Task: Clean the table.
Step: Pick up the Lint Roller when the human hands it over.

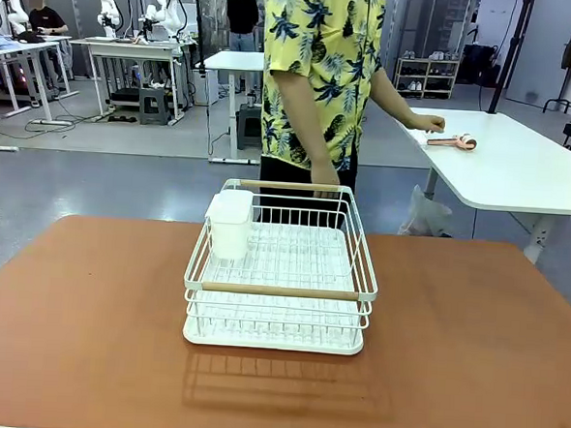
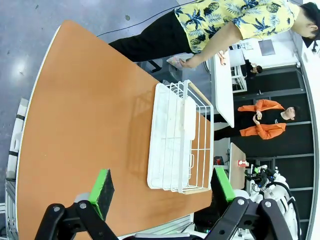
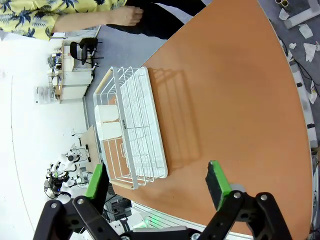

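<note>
White dish rack (image 1: pixel 279 291) centred on table (image 1: pixel 470 361), person's hand (image 1: pixel 324 175) by far handle (image 1: pixel 287 186). Left gripper (image 2: pixel 162 189), right gripper (image 3: pixel 156 182): spread wide, empty.

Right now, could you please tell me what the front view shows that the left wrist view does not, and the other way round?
The front view adds the robot arms on the tables at the back left. The left wrist view adds the left gripper, its green-padded fingers spread open. Both share the white dish rack, the reddish-brown table and the person in a yellow flowered shirt at the far side.
</note>
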`<state>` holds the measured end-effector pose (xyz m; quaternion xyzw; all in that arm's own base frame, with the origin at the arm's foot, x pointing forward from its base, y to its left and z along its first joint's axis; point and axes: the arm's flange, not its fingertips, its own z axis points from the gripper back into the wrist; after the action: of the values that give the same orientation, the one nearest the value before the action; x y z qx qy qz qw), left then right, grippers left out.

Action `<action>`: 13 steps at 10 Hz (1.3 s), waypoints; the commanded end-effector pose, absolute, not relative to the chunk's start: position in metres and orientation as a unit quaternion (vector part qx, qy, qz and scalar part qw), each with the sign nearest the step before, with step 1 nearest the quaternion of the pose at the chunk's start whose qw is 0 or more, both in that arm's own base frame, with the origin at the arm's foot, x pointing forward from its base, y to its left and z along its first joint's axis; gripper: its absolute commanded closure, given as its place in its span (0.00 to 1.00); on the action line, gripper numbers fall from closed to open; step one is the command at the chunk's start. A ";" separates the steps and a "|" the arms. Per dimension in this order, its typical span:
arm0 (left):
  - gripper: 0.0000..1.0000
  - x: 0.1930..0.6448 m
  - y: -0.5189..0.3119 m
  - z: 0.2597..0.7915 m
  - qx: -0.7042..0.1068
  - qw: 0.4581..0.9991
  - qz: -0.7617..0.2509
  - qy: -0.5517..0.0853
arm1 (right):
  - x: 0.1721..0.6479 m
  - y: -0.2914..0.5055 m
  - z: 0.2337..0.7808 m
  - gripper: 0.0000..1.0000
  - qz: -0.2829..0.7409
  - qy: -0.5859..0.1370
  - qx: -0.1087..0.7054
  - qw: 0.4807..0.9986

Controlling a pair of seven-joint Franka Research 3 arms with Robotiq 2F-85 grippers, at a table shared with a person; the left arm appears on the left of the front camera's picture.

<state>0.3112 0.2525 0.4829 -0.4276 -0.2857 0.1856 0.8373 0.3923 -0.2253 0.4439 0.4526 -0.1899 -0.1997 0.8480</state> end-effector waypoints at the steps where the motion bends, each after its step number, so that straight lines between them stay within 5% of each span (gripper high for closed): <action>1: 0.00 0.310 0.255 0.483 -0.430 0.835 0.178 -0.292 | 0.392 -0.225 0.446 0.00 -0.199 -0.193 0.457 0.845; 13: 0.00 0.310 0.255 0.483 -0.430 0.835 0.178 -0.292 | 0.392 -0.225 0.446 0.00 -0.199 -0.193 0.457 0.845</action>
<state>0.3112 0.2525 0.4829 -0.4276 -0.2857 0.1856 0.8373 0.3923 -0.2253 0.4439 0.4526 -0.1899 -0.1997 0.8480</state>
